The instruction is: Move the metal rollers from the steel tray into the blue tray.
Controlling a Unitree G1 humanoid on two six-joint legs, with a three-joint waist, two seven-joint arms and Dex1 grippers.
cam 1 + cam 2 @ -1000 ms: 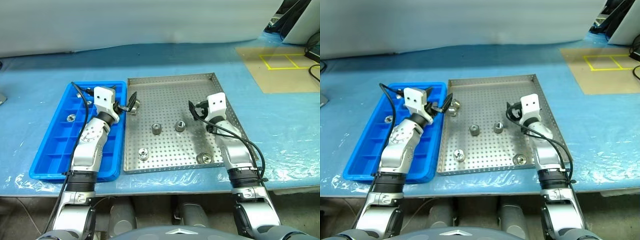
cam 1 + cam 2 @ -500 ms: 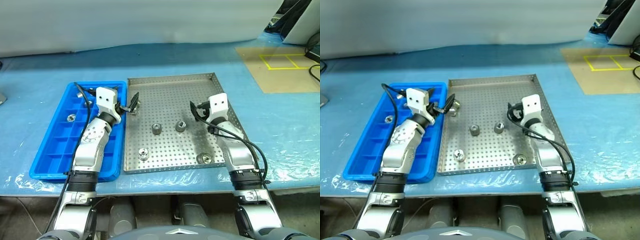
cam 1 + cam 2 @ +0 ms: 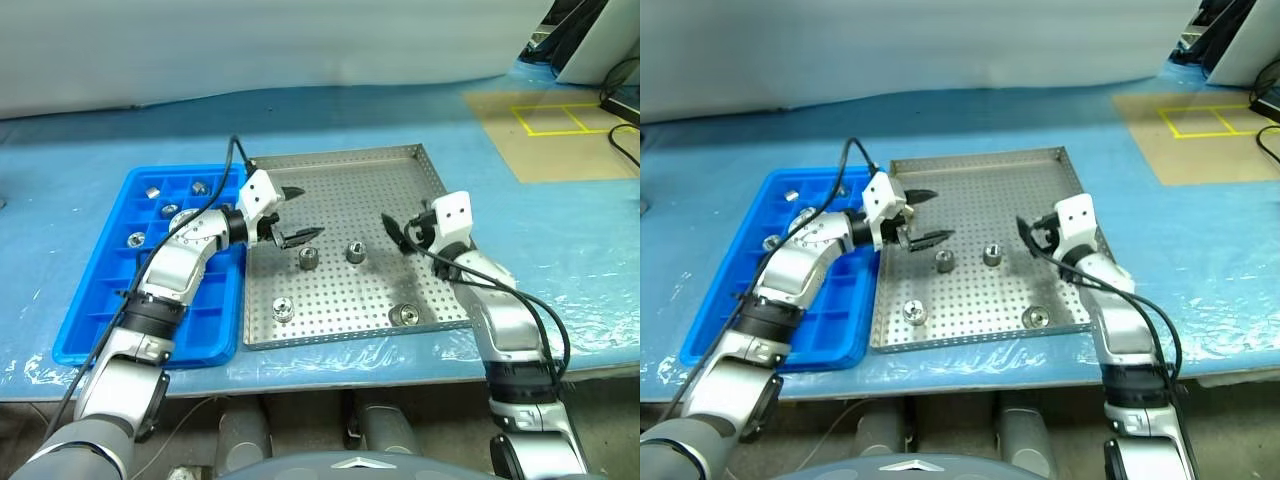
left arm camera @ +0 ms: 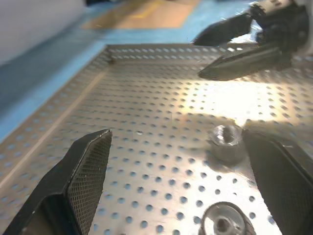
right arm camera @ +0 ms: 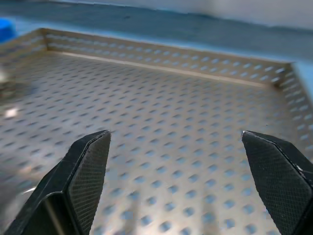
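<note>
On the steel tray (image 3: 345, 170), the far half is bare except for two rollers near the left edge; 4 metal rollers (image 3: 307, 258) dot the near half, with open gaps between

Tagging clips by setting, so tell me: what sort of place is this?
Probably a workshop or factory bench: a perforated steel tray of metal rollers, a blue tray for sorting, yellow table marking.

Six metal rollers (image 3: 308, 257) lie on the steel tray (image 3: 345, 170); perhaps four in the blue tray (image 3: 105, 290).
</note>
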